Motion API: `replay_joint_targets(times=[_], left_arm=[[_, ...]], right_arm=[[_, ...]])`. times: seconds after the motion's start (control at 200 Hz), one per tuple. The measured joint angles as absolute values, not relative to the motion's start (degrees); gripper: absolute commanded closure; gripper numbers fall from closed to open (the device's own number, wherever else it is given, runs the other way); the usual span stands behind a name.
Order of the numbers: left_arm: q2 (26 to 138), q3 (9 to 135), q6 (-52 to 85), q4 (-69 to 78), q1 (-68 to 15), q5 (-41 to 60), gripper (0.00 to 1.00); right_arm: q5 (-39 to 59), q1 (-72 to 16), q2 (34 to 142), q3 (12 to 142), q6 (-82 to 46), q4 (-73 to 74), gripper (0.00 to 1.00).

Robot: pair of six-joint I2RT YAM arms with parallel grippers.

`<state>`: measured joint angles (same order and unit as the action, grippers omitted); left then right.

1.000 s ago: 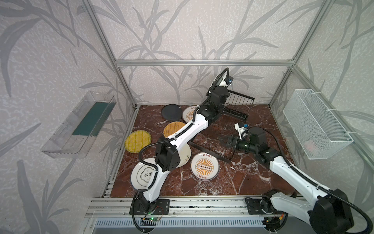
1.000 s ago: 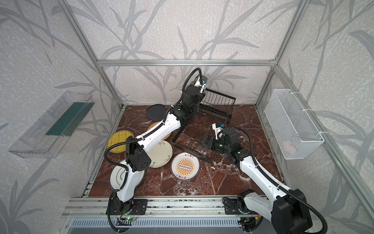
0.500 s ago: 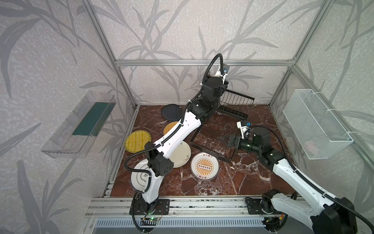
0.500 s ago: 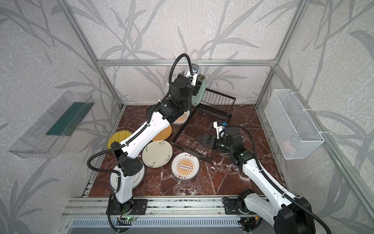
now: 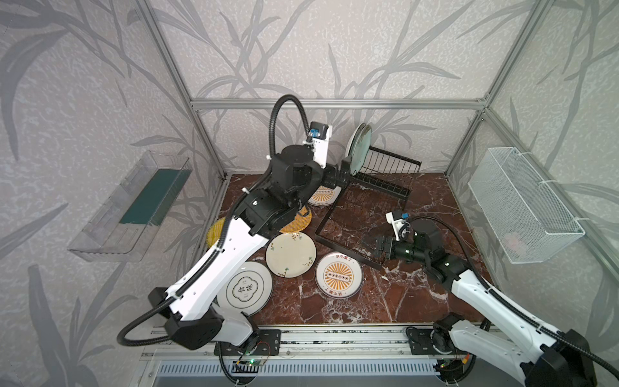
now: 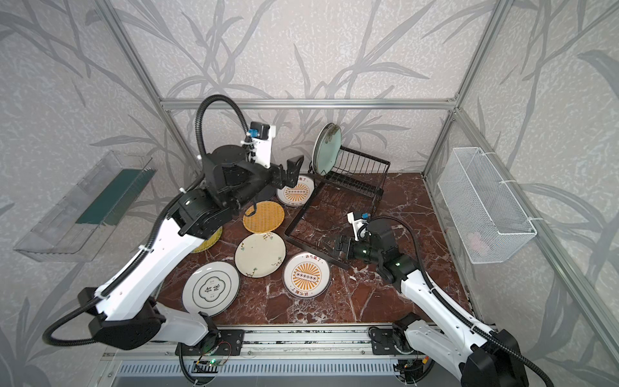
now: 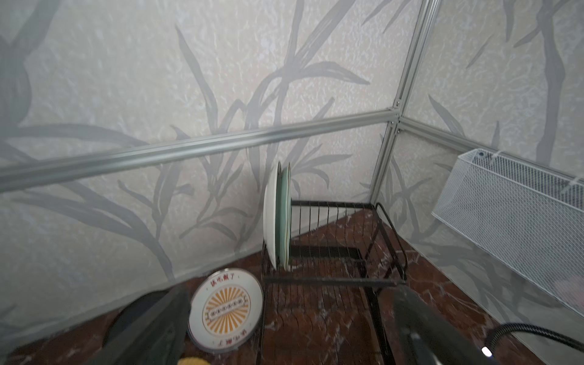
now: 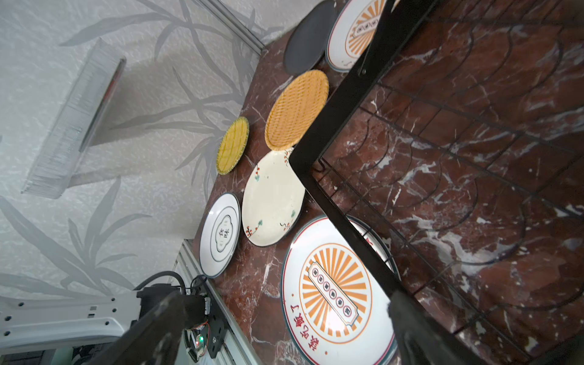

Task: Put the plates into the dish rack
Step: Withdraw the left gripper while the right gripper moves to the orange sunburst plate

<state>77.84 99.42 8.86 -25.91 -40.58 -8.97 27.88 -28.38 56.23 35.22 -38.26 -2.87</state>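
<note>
Honestly, the left gripper (image 6: 292,171) sits jaws-apart right beside two plates (image 5: 360,150) standing at the end of the dish rack (image 5: 385,177); clip one pulling back and they'd probably topple. The right gripper (image 5: 370,243) is spread too, empty.

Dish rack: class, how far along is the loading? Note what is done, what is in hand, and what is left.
Done: a green plate and a white plate stand upright in the end slots of the rack. In hand: nothing; the left gripper and right gripper are open. Left: seven plates lie flat on the table, including the black plate.
</note>
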Motion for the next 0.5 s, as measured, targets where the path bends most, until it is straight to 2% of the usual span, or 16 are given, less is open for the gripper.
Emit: replay_joint_targets(times=[0.245,0.5], left_arm=[[60.64,74.32,21.5,-30.04,-26.41,10.61,0.01],[57.08,57.43,29.56,-28.16,-20.88,29.91,0.01]], right_arm=[[22.61,-36.34,56.16,29.54,-40.25,-2.42,0.03],[16.64,-41.06,54.02,22.31,-43.42,-1.17,0.1]])
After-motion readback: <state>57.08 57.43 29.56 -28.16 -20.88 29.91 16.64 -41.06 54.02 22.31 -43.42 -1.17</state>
